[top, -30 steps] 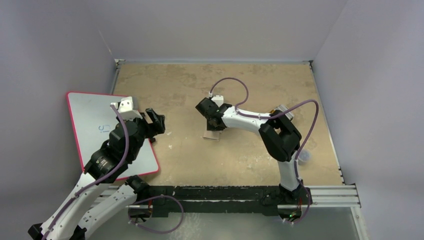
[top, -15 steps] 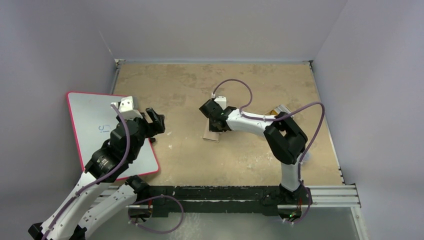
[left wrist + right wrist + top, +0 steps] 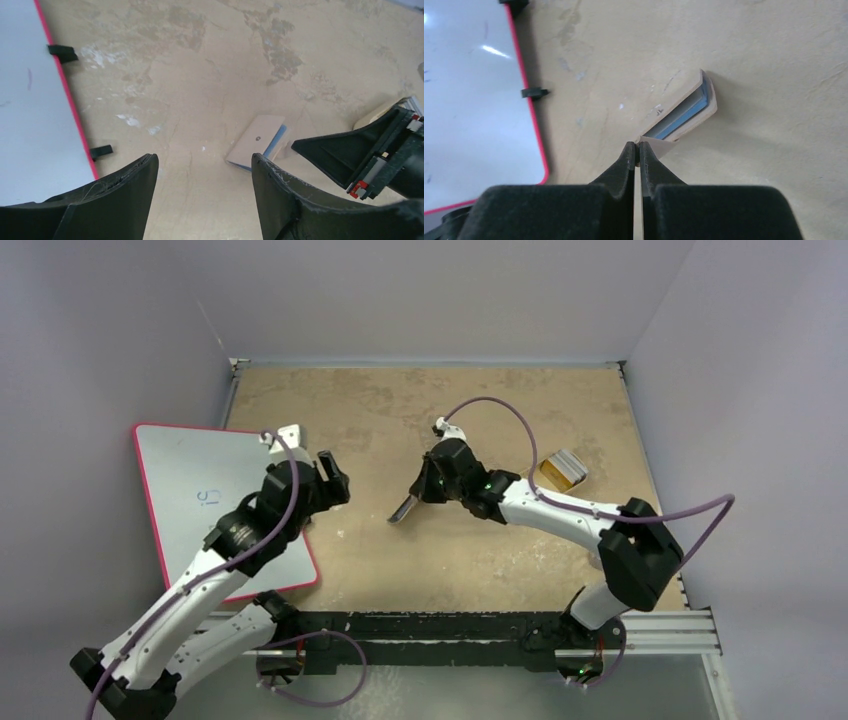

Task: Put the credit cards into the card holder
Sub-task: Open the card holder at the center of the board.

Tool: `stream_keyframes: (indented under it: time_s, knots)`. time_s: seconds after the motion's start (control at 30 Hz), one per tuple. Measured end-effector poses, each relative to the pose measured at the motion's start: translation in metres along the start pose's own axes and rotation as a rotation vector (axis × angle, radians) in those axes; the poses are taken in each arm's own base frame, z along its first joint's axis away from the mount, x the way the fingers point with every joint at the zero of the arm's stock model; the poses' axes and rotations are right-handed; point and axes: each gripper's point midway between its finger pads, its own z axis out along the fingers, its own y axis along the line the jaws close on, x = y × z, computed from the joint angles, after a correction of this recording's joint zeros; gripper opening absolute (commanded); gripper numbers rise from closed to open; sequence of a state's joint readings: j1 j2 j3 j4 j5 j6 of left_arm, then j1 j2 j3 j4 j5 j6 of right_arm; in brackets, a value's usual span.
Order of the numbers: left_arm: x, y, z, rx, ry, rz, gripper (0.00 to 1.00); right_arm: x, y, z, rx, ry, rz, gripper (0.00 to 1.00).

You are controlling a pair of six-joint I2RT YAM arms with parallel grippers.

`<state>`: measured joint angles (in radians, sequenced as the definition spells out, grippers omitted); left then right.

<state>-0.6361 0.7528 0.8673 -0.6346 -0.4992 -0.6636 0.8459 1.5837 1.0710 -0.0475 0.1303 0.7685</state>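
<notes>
Near edge: both arm bases sit on a metal rail (image 3: 660, 632) at the front of the table (image 3: 400, 410).

Whiteboard: a white board with a red rim (image 3: 190, 495) lies at the left, skewed against the table's side. It overhangs the left edge. Faint blue marks show on it, too small to read.

Clips: small black clips (image 3: 101, 150) sit on the board's red rim, on the side facing the middle of the table.

Left gripper: the left gripper (image 3: 203, 161) hangs over the board's right rim and points toward the table's middle. Its jaws stand wide apart with nothing between them. It is apart from the wallet.

Right gripper: the right gripper (image 3: 638, 150) reaches leftward across the table's middle. Its fingers are pressed together on the tan flap's edge.

Card holder: the card holder (image 3: 694, 107) is a tan fold-over wallet near the centre of the table, just ahead of the right fingers. It gapes slightly, so the light-blue lining shows along one side. From above it looks tilted, the pinched end raised and a shadow beneath. The left wrist view shows a small round snap on its outer face.

Credit cards: the credit cards (image 3: 560, 470) lie stacked on the table's right part, well apart from the wallet, beyond the right forearm. A gold card is on top with pale edges around it; how many there are I cannot tell.

Far side: pale walls close in the table.
</notes>
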Motion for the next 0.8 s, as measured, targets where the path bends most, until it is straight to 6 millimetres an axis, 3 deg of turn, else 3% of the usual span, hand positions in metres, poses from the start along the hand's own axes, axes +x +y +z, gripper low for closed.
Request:
stream_keyframes:
  time_s: [0.27, 0.5, 0.6, 0.8]
  knots:
    - [0.054, -0.026, 0.028, 0.044, 0.222, -0.028, 0.64, 0.015, 0.016, -0.011, -0.175, -0.001, 0.056, 0.00]
    - [0.110, -0.027, 0.048, 0.030, 0.398, -0.037, 0.63, 0.025, 0.006, -0.011, -0.186, -0.002, 0.076, 0.00]
    - [0.118, -0.033, 0.050, 0.046, 0.433, -0.054, 0.63, 0.028, 0.005, -0.017, -0.208, 0.005, 0.083, 0.00]
    - [0.115, -0.029, 0.055, 0.029, 0.436, -0.108, 0.61, 0.017, 0.032, -0.027, -0.337, -0.006, 0.099, 0.00]
